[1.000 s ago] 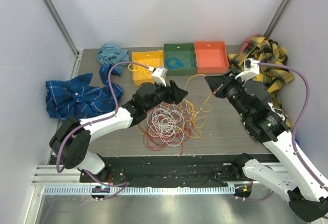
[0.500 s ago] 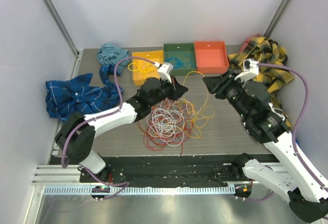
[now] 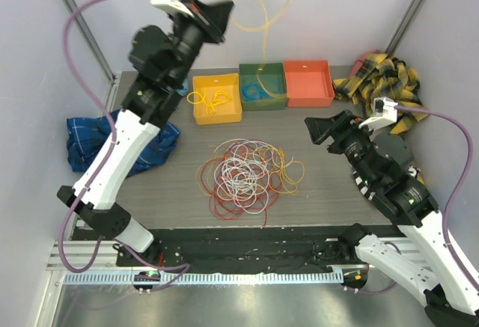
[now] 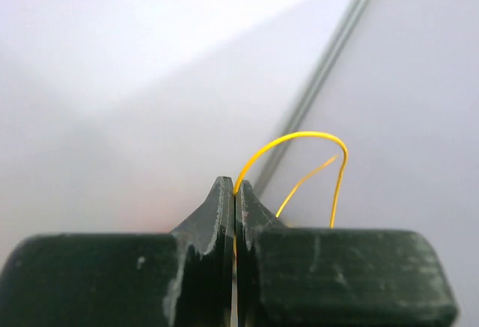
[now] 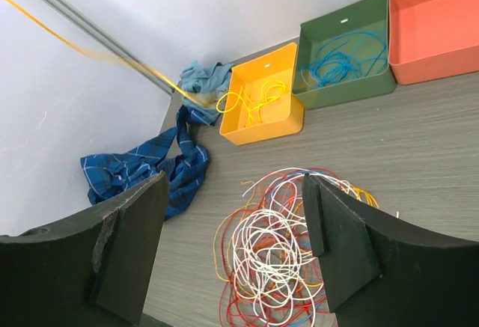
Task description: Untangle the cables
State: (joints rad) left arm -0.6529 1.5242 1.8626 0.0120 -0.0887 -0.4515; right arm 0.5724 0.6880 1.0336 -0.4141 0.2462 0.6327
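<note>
Heap: cables (image 3: pixel 245 179) in red, orange, yellow and white lie in one tangled pile on the grey table (image 3: pixel 329 192), in front of the row of bins and between the two arms.
Lifted strand: a single yellow cable (image 3: pixel 258 14) is up off the pile. It arches out from the left gripper, high in front of the back wall (image 3: pixel 337 13), then drops toward the green bin. Whether its lower end touches anything cannot be told. In the right wrist view it shows only as a blurred yellow streak.
Left arm: stretched upward over the back left of the table. The left gripper (image 4: pixel 234 188) has its fingers pressed together, pinching the yellow cable, which leaves between the tips.
Right arm: high over the right side of the table, apart from the pile. The right gripper (image 5: pixel 233 192) has its jaws spread wide with nothing between them, facing the pile and bins.
Bins: three in a row along the back. The yellow bin (image 3: pixel 218 117) holds a coil of yellow wire (image 5: pixel 251 99). The green bin (image 5: pixel 348 95), just beside it, holds a blue cable (image 5: pixel 340 61). The orange bin (image 3: pixel 308 103) stands at the right end.
Cloths: a blue plaid cloth (image 3: pixel 90 140) at the left edge, a teal cloth (image 5: pixel 203 78) behind it near the yellow bin, and a yellow plaid cloth (image 3: pixel 385 80) in the back right corner.
</note>
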